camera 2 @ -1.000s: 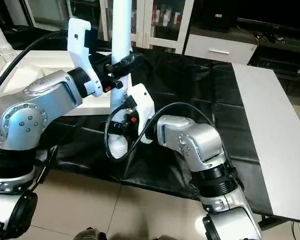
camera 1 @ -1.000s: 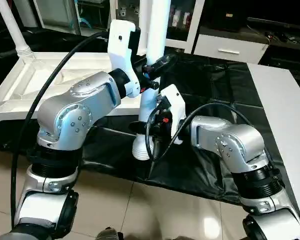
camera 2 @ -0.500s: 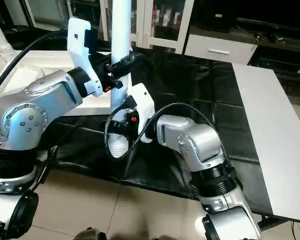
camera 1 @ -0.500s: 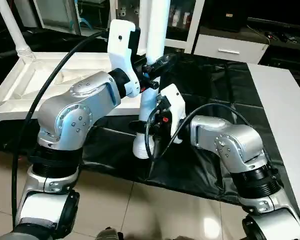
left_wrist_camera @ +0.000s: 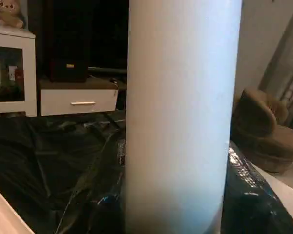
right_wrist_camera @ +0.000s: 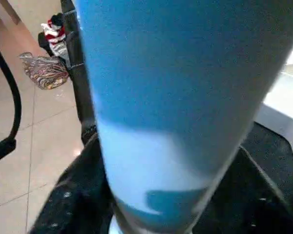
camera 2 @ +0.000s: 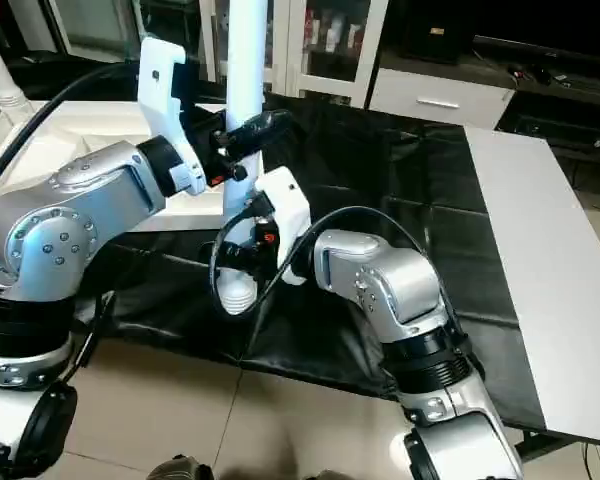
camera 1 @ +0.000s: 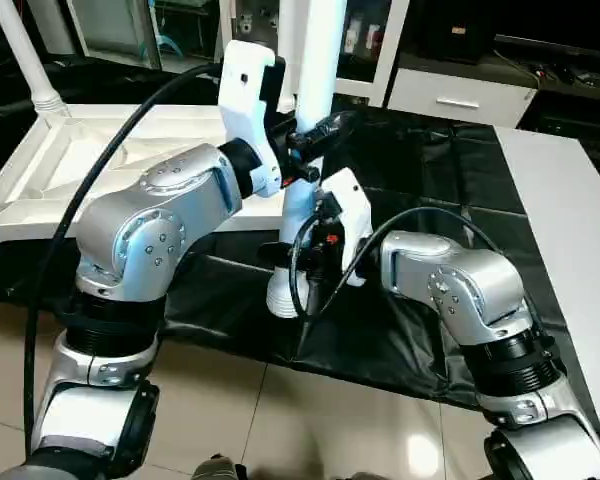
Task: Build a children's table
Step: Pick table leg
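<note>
A long white table leg (camera 1: 315, 60) stands upright in front of me, its ribbed thick end (camera 1: 280, 298) low over the black cover's front edge. My left gripper (camera 1: 315, 132) is shut on the leg's middle, black fingers on either side. My right gripper (camera 1: 285, 255) sits around the leg's lower part, just above the ribbed end. The leg stands close before both wrist cameras (left_wrist_camera: 180, 122) (right_wrist_camera: 176, 97). The white tabletop (camera 1: 100, 135) lies underside up at the back left, with another leg (camera 1: 25, 50) standing in its far corner socket.
A black cover (camera 1: 430, 170) drapes the work surface. A long white panel (camera 1: 570, 220) lies along the right side. A white glass-door cabinet (camera 1: 380, 40) and a drawer unit (camera 1: 460, 95) stand behind. Tiled floor (camera 1: 280, 420) lies below my arms.
My left gripper and the leg's upper part have barely moved. The right arm has barely moved.
</note>
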Controlling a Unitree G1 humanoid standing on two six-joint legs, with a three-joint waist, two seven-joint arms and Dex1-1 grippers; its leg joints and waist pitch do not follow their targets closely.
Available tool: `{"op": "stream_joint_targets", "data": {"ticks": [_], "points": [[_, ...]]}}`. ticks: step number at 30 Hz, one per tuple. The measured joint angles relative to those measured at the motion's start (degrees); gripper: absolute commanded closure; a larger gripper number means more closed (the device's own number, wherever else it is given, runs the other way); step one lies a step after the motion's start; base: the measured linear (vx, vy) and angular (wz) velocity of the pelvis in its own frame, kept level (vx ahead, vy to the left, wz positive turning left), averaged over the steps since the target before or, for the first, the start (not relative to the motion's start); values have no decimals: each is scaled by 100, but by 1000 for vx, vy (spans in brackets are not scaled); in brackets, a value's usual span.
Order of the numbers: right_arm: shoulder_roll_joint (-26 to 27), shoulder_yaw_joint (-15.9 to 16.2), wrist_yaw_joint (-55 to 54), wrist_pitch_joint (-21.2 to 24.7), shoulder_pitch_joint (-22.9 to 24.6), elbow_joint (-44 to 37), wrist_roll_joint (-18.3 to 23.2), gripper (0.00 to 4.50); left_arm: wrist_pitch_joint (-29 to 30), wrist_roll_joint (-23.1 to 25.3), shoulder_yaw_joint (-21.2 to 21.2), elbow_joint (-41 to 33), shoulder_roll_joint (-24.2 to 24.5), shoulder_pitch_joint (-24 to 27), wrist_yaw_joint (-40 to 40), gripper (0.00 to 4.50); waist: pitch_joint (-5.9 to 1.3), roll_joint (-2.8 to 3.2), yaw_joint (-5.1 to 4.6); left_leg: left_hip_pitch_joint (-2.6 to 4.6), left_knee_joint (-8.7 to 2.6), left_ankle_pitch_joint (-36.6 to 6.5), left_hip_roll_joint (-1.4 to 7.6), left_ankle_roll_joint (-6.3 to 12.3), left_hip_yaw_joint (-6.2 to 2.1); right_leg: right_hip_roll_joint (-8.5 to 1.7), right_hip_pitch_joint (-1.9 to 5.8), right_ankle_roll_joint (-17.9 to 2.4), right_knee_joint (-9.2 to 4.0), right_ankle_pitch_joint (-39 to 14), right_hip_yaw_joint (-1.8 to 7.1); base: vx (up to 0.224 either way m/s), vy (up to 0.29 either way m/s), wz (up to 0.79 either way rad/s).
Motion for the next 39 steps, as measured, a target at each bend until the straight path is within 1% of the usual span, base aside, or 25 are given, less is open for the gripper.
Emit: {"op": "stream_joint_targets", "data": {"ticks": [1, 4, 6, 10, 11, 12, 14, 17, 20, 22, 24, 26, 27, 28, 30, 31, 33, 35, 36, 37, 39], "points": [[6, 0, 7, 0, 0, 0, 1, 232, 2, 0, 0, 0, 0, 0, -1, 278, 0, 0, 1, 0, 0, 0, 0, 0, 0, 0, 0, 0, 0, 0, 0, 0, 0, 0], [15, 11, 58, -5, 0, -1, 1, 240, 6, 14, -1, 0, 1, 0, -2, 278, 0, 0, 1, 0, 0, 0, 0, 1, 0, 0, 0, 0, 0, 0, 0, 0, 0, 0], [15, 11, 59, -10, 0, 6, 0, 260, 6, 39, -2, 0, 1, 0, -15, 278, 0, 0, 2, 0, -1, 0, 0, 1, 0, 0, 0, 0, -1, 0, 0, 0, 0, 0], [17, 12, 77, -35, 0, 21, 0, 266, -12, 149, -37, -24, -1, -1, 8, 278, 0, 0, 2, 0, -1, 0, 0, 1, 0, 0, 0, 0, -1, 0, 0, 0, 0, 0], [18, 12, 80, -49, 0, 24, 0, 266, -17, 173, -47, -40, -1, -1, 17, 222, 0, 0, 1, 0, -1, 0, 0, 1, 0, 0, 0, 0, -1, 0, 0, 0, 0, 0], [17, 12, 84, -56, 0, 24, -2, 266, -9, 169, -42, -55, -4, -1, 30, 208, 0, 0, 0, 0, -2, 0, 0, 1, 0, 0, 0, 0, -1, 0, 0, 0, 0, 0], [-9, -6, 84, -59, 1, 27, -6, 266, 169, 50, 121, -62, -31, 1, 69, 202, 0, 0, -5, 0, -3, 0, 0, 1, 0, 0, 0, -1, -1, 1, 0, 0, 0, 0], [-35, -52, 41, -63, 1, 28, -13, 266, 329, -97, 269, -110, -65, 3, 92, 165, 0, 0, 0, 0, -3, 0, 0, 1, 0, 0, 0, -3, -1, 2, 0, 0, 0, 0], [-46, -138, -38, -91, 17, 27, -24, 266, 337, -177, 370, -180, -146, 74, 121, 158, 0, 0, 2, 0, -3, 0, 0, 1, 1, 0, 0, -3, -2, 2, 0, 0, 0, 0], [-95, -303, -170, -129, 64, 27, -63, 266, 298, -191, 370, -223, -205, 133, 108, 129, 0, 0, 12, -2, -3, 0, 0, 1, 1, 0, 0, -3, -4, 2, 0, 0, 0, 0], [-206, -464, -356, -259, 112, 27, -186, 266, 174, -189, 382, -258, -229, 141, 110, 123, 0, 0, 11, -3, -2, 0, 0, 1, 2, 0, 1, -2, -8, 2, 1, 0, 0, 0], [-348, -763, -570, -401, 154, 35, -272, 267, 130, -191, 504, -348, -194, 147, 117, 120, 0, 0, -5, -1, -3, 1, 0, 0, 3, 0, 1, -2, -8, 2, 1, 0, 0, 0], [-372, -946, -722, -472, 172, 38, -290, 267, 187, -265, 643, -511, -162, 242, 153, 120, -2, 6, -9, -1, -7, 1, 0, -1, 3, 0, 0, -2, -9, 2, 1, 0, 0, 0], [-427, -1296, -916, -577, 218, 32, -294, 267, 284, -414, 854, -784, -101, 479, 212, 120, -3, 23, -31, 1, -9, 1, -1, -2, 7, 0, 0, -4, -9, 1, 3, 0, 0, 0], [-599, -1815, -1149, -695, 273, 23, -329, 267, 367, -491, 1142, -1047, 19, 821, 358, 120, -1, 30, -34, 1, -20, 3, -1, -5, 9, 2, -5, -7, -9, -1, 3, 0, 0, 0], [-710, -2042, -1247, -811, 363, -51, -365, 267, 338, -390, 1261, -1227, 136, 1118, 437, 120, -3, 34, -44, 4, -27, 3, -1, -5, 8, 5, -5, -11, -10, -6, 2, 0, 0, 0], [-786, -2227, -1395, -965, 530, -220, -487, 267, 229, -102, 1310, -1403, 318, 1520, 476, 120, -3, 39, -62, 6, -40, 1, 1, -2, 7, 9, -8, -11, -14, -9, 2, 0, 0, 0], [-855, -2154, -1520, -1163, 866, -644, -747, 267, -37, 638, 1044, -1598, 678, 2094, 671, 120, -16, 68, -106, 8, -51, 0, 1, 0, 6, 12, -8, -5, -23, -13, 2, 0, 0, 0], [-915, -2082, -1522, -1310, 1079, -867, -884, 267, -252, 1028, 887, -1609, 783, 2371, 776, 120, -21, 88, -115, 7, -55, 0, 1, 0, 5, 12, -6, 17, -31, -26, 1, 0, 0, 0], [-934, -2058, -1522, -1414, 1328, -1089, -947, 267, -504, 1443, 737, -1565, 790, 2691, 940, 120, -19, 104, -139, 7, -56, -2, 1, 3, 5, 12, -4, 21, -39, -25, 1, 0, 0, 0], [-784, -2062, -1545, -1436, 1577, -1321, -919, 267, -797, 1825, 579, -1405, 605, 2990, 1222, 120, -17, 104, -155, 6, -56, -3, 1, 6, 5, 12, -2, 22, -42, -19, 1, 0, 0, 0]]}}
